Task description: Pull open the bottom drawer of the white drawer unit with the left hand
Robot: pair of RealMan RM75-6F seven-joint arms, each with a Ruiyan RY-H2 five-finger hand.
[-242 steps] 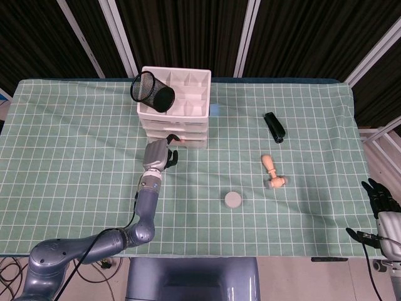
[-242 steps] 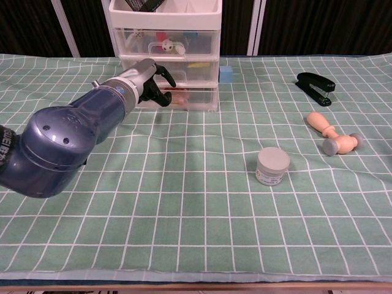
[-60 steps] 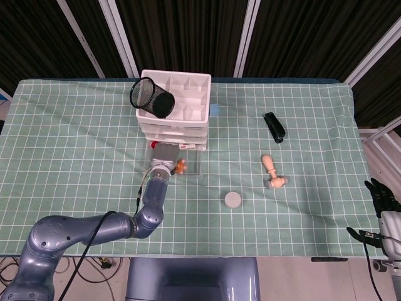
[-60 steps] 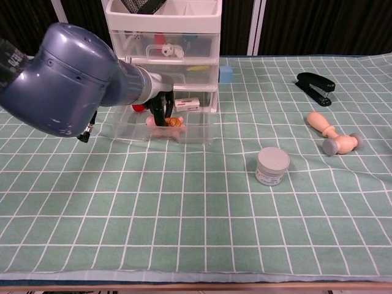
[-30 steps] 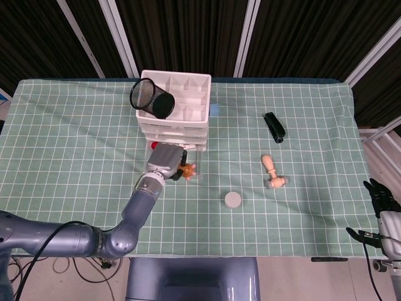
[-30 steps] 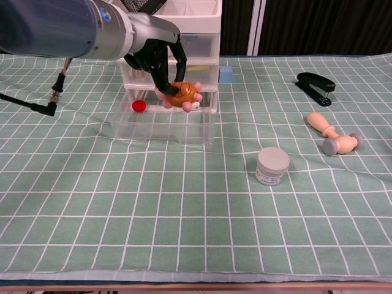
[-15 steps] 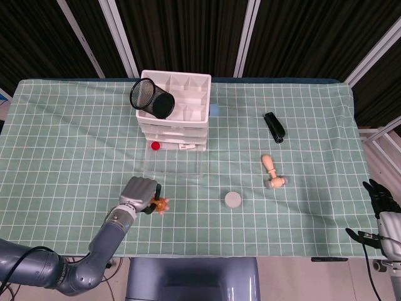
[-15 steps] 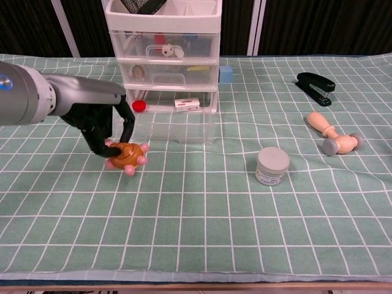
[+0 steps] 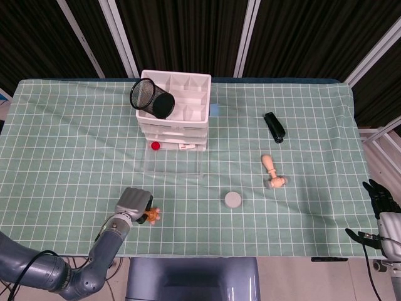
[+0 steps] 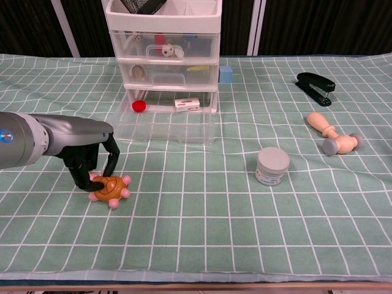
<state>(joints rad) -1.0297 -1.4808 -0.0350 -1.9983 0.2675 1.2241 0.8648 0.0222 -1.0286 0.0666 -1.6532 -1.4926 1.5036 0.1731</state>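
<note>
The white drawer unit (image 9: pixel 175 116) (image 10: pixel 164 37) stands at the back of the table. Its clear bottom drawer (image 9: pixel 173 164) (image 10: pixel 164 127) is pulled out; a red disc (image 10: pixel 139 105) and a small white box (image 10: pixel 187 103) lie at its back. My left hand (image 9: pixel 134 203) (image 10: pixel 92 160) is down on the cloth well in front and left of the drawer. It holds a small orange toy with pink knobs (image 10: pixel 110 188) (image 9: pixel 151 216), which touches the cloth. My right hand (image 9: pixel 380 198) hangs off the table's near right corner, fingers apart, holding nothing.
A black mesh cup (image 9: pixel 152 95) lies tipped on top of the unit, with a blue cube (image 10: pixel 226 74) beside the unit. A black stapler (image 10: pixel 316 81), a wooden toy hammer and a grey round tin (image 10: pixel 272 165) sit on the right half of the green checked cloth.
My left hand has carried the orange toy away from the open drawer, toward me and to the left, and lowered it onto the cloth. The drawer stays pulled out.
</note>
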